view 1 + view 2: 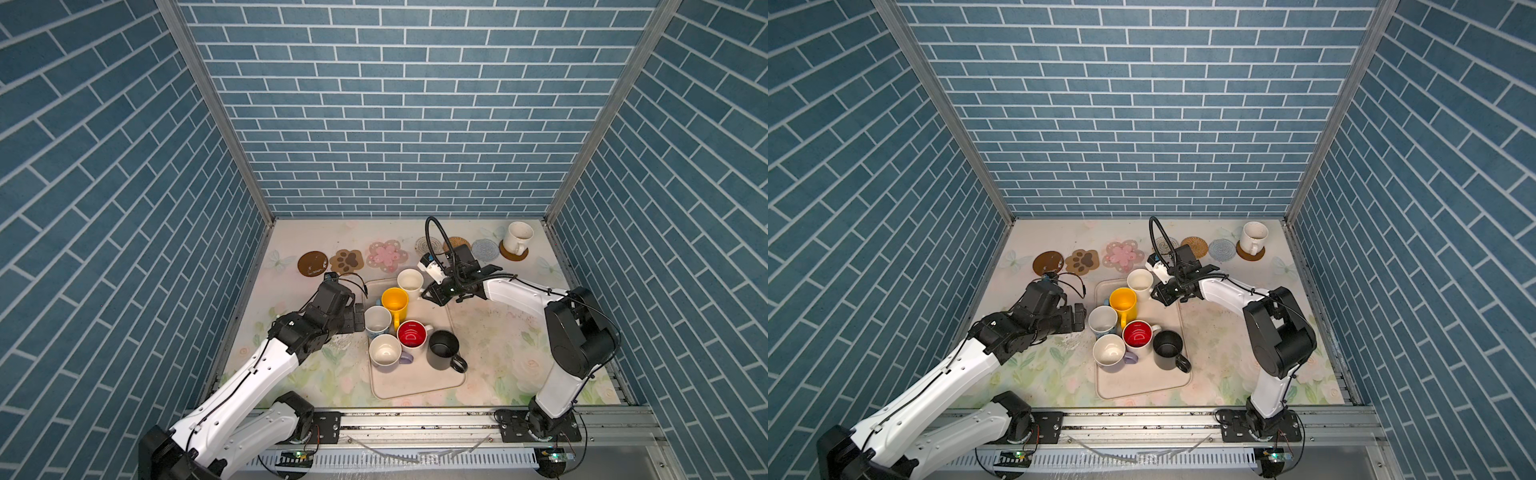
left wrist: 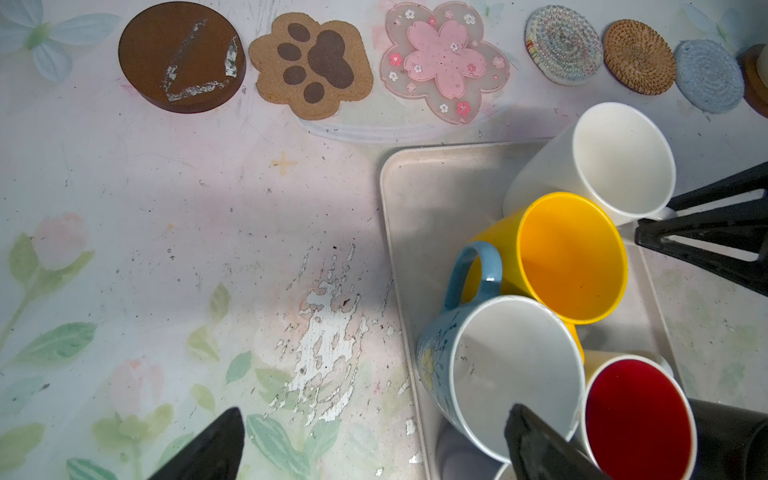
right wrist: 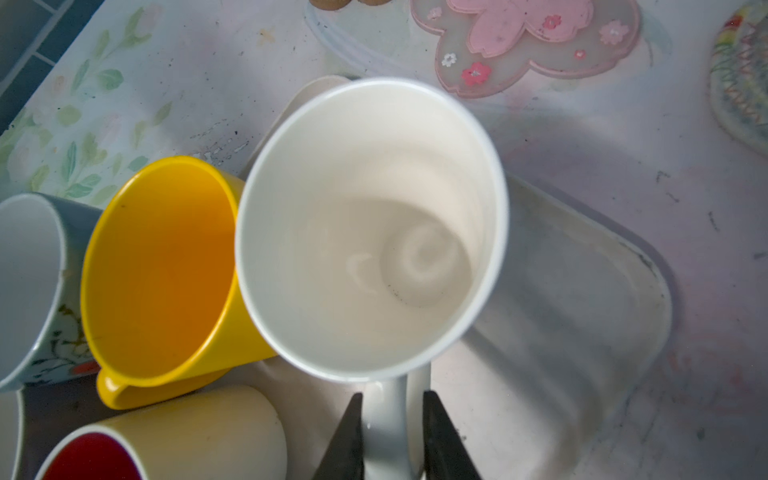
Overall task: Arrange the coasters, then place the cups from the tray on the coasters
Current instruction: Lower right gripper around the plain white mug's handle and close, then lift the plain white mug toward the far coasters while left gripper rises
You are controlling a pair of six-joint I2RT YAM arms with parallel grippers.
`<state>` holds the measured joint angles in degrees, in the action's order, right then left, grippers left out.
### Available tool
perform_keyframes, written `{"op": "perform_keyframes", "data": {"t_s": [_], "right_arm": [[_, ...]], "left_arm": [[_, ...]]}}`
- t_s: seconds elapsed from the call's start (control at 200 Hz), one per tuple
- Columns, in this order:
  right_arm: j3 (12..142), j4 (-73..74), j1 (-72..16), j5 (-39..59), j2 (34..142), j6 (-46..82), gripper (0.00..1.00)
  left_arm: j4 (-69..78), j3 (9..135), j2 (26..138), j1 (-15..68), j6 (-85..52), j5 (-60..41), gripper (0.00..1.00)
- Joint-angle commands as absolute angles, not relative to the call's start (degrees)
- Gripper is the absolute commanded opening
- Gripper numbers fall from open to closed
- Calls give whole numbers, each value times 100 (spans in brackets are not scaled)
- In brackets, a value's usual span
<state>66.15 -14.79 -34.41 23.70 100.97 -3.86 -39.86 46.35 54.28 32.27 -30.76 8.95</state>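
Note:
On the cream tray (image 1: pixel 415 386) stand several cups: cream-white (image 1: pixel 410 280), yellow (image 1: pixel 395 301), light blue (image 1: pixel 377 322), lavender (image 1: pixel 385 350), red-inside (image 1: pixel 411 335) and black (image 1: pixel 443 347). My right gripper (image 3: pixel 392 399) is shut on the handle of the cream-white cup (image 3: pixel 370 224), which stands at the tray's far end. My left gripper (image 2: pixel 376 411) is open beside the light blue cup (image 2: pixel 511 374), one finger over its rim. Along the back lie the coasters: brown disc (image 1: pixel 312 263), paw (image 1: pixel 346 261), pink flower (image 1: pixel 387 255), patterned round (image 1: pixel 426 244), rattan (image 1: pixel 457 242), blue knit (image 1: pixel 484 248).
A second cream-white cup (image 1: pixel 517 237) stands on a brown disc (image 1: pixel 513 254) at the back right corner. Blue brick walls close in the floral tablecloth on three sides. The right arm's cable (image 1: pixel 432 232) loops above the patterned and rattan coasters.

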Motion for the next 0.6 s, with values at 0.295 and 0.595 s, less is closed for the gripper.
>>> {"op": "perform_keyframes", "data": {"t_s": [0.295,0.595], "right_arm": [[6773,-1668,-3594,1699,10084,-334,0],[6715,-1609,-3616,1174,9707,-6,0]], "left_arm": [[-3994,4615,5322,3236,-2988,946,99],[-3967,4639,5318,3233,-2963,950,99]]}}
